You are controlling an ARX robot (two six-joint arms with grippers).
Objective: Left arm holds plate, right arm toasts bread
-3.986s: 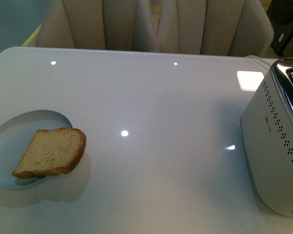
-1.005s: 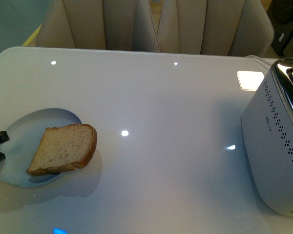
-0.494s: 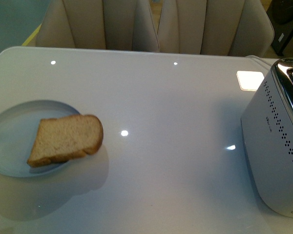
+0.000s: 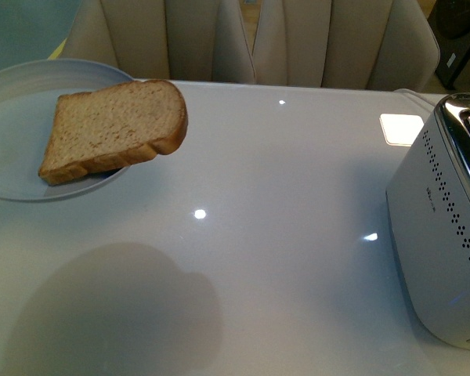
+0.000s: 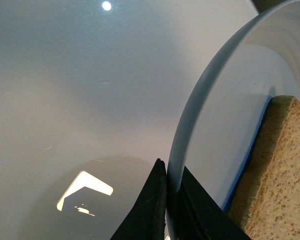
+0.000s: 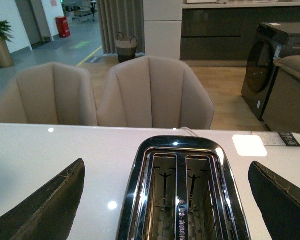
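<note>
The pale blue-white plate (image 4: 16,125) hangs in the air above the table at the far left, with the slice of bread (image 4: 113,129) lying on it, its rounded end over the plate's right rim. In the left wrist view my left gripper (image 5: 167,200) is shut on the plate's rim (image 5: 200,100), one black finger on each side, with the bread (image 5: 277,175) beside it. My right gripper (image 6: 172,200) is open wide, its two fingers on either side of the toaster (image 6: 182,185), above its two empty slots. Neither arm shows in the front view.
The white toaster (image 4: 442,227) stands at the table's right edge. The glossy white table (image 4: 282,219) carries the plate's shadow at the front left. Beige chairs (image 4: 251,39) stand behind the far edge. A white patch of reflected light shows near the toaster.
The plate with the bread has risen off the table, upward and toward the far left. Its shadow has spread over the table's front left.
</note>
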